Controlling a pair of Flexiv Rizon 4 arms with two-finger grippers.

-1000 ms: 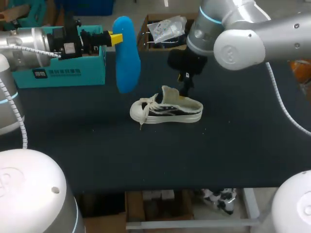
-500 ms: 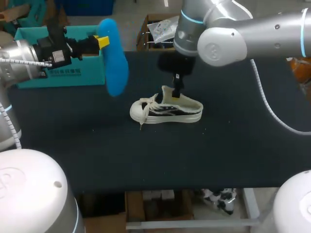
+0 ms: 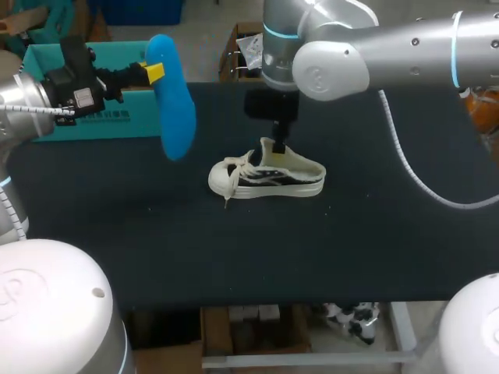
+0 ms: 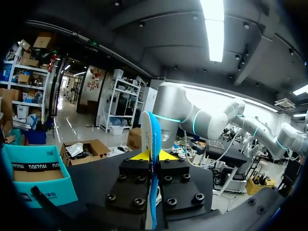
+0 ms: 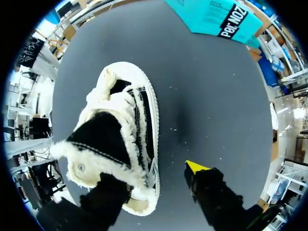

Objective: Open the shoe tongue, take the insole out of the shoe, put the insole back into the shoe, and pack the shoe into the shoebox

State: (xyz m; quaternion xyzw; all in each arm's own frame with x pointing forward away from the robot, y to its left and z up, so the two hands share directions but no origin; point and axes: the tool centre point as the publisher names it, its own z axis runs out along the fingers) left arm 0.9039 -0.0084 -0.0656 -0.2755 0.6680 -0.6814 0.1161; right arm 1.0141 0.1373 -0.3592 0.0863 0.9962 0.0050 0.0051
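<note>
A white fleece-lined shoe [image 3: 265,175] with black stripes lies on the dark table, toe to the left and tongue standing up. My right gripper [image 3: 278,144] hangs over its opening. In the right wrist view, one dark finger of this gripper [image 5: 155,176] dips into the shoe [image 5: 120,139] under the tongue. Its yellow-tipped finger [image 5: 195,167] stands outside, a gap away from the sole, so it is open. My left gripper [image 3: 153,72] is shut on the blue insole [image 3: 173,101], held in the air left of the shoe. The insole [image 4: 153,139] shows edge-on between the left gripper [image 4: 153,156] fingers.
The teal shoebox [image 3: 101,117] stands at the back left of the table, behind the left arm, and also shows beside the left gripper [image 4: 33,175] and beyond the shoe's toe [image 5: 216,19]. Dark table top [image 3: 374,234] stretches right and in front of the shoe.
The left arm has carried the insole leftward toward the shoebox. The right gripper has shifted left from the heel to the tongue, and its fingers have narrowed.
</note>
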